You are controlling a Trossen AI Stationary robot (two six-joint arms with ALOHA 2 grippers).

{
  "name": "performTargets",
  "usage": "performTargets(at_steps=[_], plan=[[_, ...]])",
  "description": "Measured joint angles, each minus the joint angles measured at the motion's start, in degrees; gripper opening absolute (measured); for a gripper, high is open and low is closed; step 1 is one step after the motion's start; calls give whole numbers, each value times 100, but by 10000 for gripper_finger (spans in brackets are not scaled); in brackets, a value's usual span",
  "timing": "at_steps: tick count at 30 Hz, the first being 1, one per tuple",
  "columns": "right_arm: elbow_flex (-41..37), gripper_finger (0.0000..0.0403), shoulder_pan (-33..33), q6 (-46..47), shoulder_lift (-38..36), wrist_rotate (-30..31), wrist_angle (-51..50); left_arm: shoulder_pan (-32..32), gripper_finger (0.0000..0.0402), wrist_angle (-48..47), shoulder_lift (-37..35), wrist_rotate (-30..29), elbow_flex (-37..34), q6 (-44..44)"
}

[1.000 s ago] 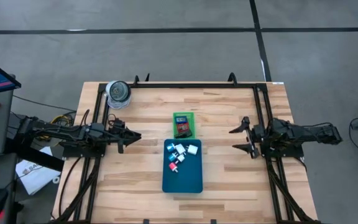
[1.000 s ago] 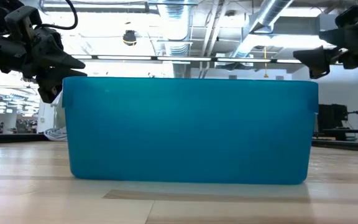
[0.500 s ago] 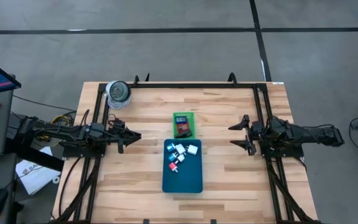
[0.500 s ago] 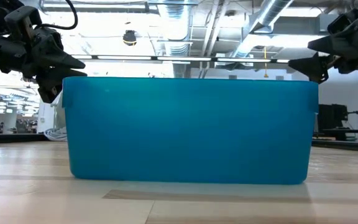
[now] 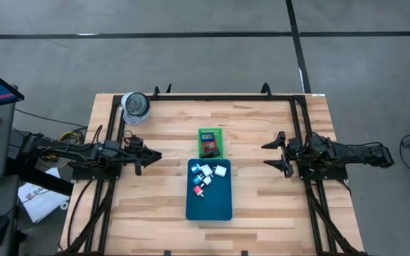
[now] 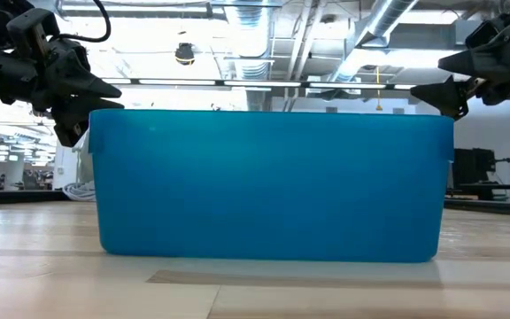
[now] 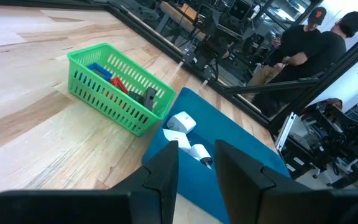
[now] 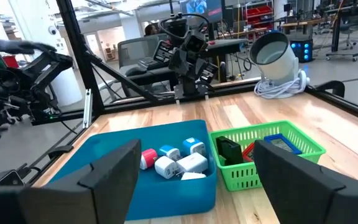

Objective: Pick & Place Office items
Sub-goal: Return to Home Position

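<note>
The left gripper [image 5: 150, 156], fingers nearly closed on nothing, is held left of the teal tray [image 5: 209, 206], where the office items [image 5: 206, 176] are heaped. The right gripper [image 5: 274, 155], spread wide, is poised opposite, seemingly readied for picking.

Pale wood-plank table [image 5: 262, 135], smooth matt teal tray [image 5: 216, 206], seemingly plastic green basket [image 7: 98, 87].

teal tray [image 6: 271, 184] wall hiding office items [image 5: 206, 175]
</note>
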Motion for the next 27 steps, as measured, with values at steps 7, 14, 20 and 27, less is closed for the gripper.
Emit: performTargets(at_steps=[7,14,20,27], plan=[[-2,302,2,-6,0,0,0,1,99,-7,-206,42,0,1286],[-2,302,0,-13,0,0,0,1,99,-384,-1188,184,0,3226],[-2,302,2,-13,0,0,0,1,99,-311,-1664,217,4,3323],[-2,302,2,-13,0,0,0,1,99,221,-1521,214,4,3291]])
